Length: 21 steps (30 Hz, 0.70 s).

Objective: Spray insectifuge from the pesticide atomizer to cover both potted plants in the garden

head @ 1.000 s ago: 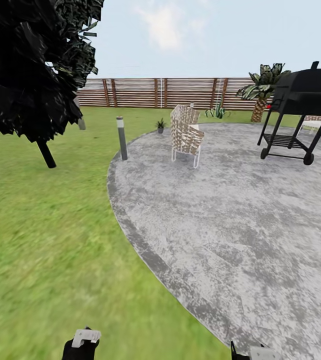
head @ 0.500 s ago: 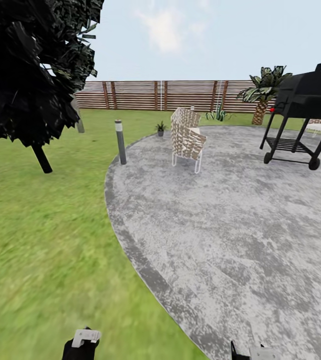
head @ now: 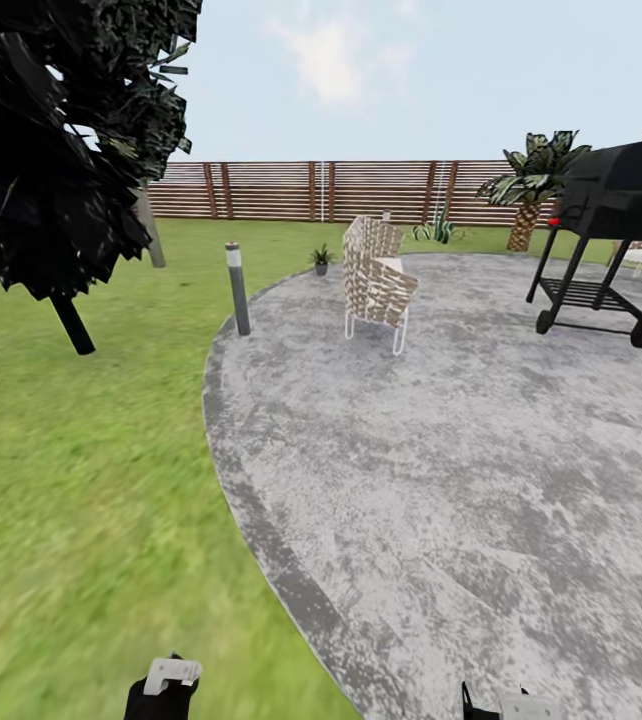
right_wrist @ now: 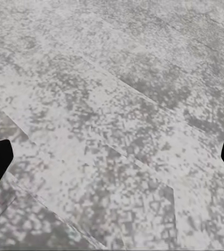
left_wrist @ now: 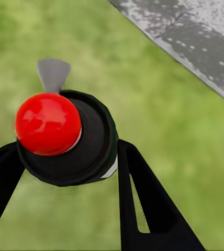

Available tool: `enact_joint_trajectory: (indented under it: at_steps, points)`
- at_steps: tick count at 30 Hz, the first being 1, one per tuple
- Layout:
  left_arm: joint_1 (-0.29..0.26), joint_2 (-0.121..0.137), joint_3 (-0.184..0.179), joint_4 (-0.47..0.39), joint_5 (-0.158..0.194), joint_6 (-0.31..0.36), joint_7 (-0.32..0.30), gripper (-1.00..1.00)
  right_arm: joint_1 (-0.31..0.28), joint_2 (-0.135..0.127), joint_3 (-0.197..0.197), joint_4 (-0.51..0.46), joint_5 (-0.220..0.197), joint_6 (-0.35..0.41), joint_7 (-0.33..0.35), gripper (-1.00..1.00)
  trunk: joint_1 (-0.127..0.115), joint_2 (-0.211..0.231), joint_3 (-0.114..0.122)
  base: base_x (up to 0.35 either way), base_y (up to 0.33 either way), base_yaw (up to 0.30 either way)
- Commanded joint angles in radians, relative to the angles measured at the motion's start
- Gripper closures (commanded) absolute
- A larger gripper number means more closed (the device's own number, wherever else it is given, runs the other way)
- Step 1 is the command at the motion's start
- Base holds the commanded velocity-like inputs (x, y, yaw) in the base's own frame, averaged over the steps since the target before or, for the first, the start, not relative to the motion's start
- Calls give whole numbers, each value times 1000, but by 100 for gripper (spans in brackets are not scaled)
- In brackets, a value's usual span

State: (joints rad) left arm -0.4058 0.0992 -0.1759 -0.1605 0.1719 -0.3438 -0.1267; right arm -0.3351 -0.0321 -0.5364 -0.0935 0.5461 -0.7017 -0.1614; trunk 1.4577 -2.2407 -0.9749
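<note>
The pesticide atomizer [left_wrist: 65,138] is gripped in my left gripper [left_wrist: 65,162]: round dark body with a red dot on top, a black finger [left_wrist: 143,198] on each side. In the head view the left gripper's white piece shows at the bottom edge, over the lawn. One small potted plant [head: 321,257] stands far off at the gravel patio's back edge, left of the woven chair. My right gripper [right_wrist: 112,157] is open over the grey patio, and shows at the head view's bottom right [head: 506,706].
The garden has a lawn [head: 71,480] on the left and a round gravel patio [head: 461,430] on the right. A dark tree [head: 51,140], a bollard light [head: 236,288], a woven chair [head: 376,272], a black grill [head: 616,235], a palm [head: 531,185] and the slatted fence [head: 311,190] lie ahead.
The whole head view has shifted: the camera has moved on, with the grill sliding right and the tree left. Both grippers keep their places at the picture's bottom.
</note>
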Motion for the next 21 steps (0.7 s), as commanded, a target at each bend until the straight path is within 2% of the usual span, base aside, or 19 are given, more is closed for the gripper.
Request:
enact_joint_trajectory:
  at_steps: [1,21]
  points:
    - [-1,1,-7,1,11,-3,-4,100,-1,0,-4,1,11,-2,-7,-100,0,0,-1,340,0,0]
    - [-1,2,-6,1,11,-3,-5,100,-1,0,-4,1,11,-2,-7,-100,0,0,-1,340,0,0]
